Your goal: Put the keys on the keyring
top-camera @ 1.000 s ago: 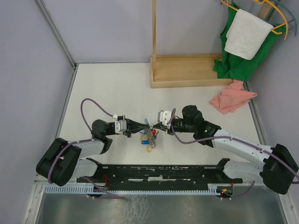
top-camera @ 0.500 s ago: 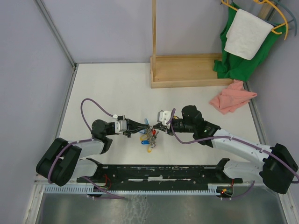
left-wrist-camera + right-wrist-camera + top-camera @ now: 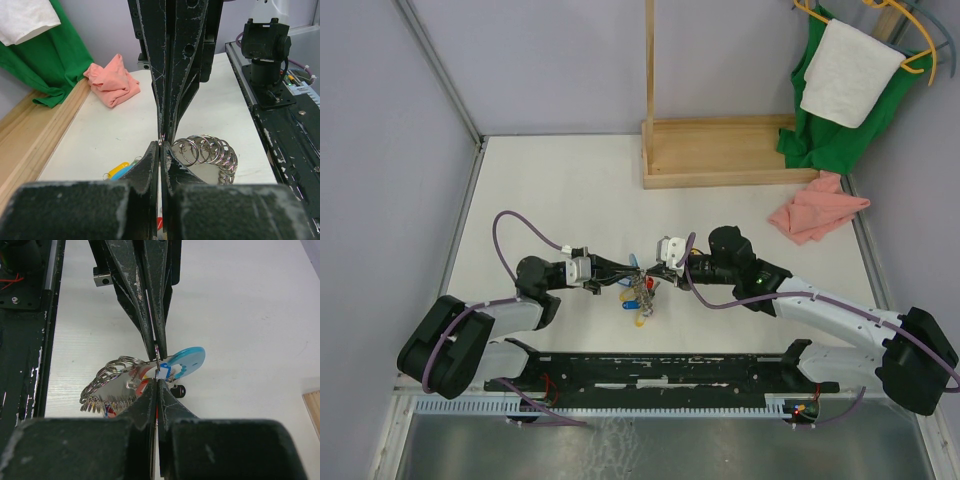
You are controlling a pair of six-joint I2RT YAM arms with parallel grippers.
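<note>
My two grippers meet tip to tip at the table's middle, the left gripper (image 3: 632,272) coming from the left and the right gripper (image 3: 653,273) from the right. Both are shut on a thin metal loop of the keyring (image 3: 157,362), seen edge-on between the fingertips. Its light-blue part (image 3: 189,360) and a row of small steel rings (image 3: 107,374) with keys hang beside it. The rings also show in the left wrist view (image 3: 205,149). A yellow tag (image 3: 114,170) hangs with the keys. A red sliver (image 3: 161,222) shows between the left jaws. The left gripper (image 3: 161,145) and the right gripper (image 3: 157,382) each show their jaws pressed together.
A wooden stand base (image 3: 725,150) sits at the back with an upright post (image 3: 649,60). A pink cloth (image 3: 815,208) lies at the right. Green and white cloths (image 3: 840,80) hang at the back right. A black rail (image 3: 660,370) runs along the near edge.
</note>
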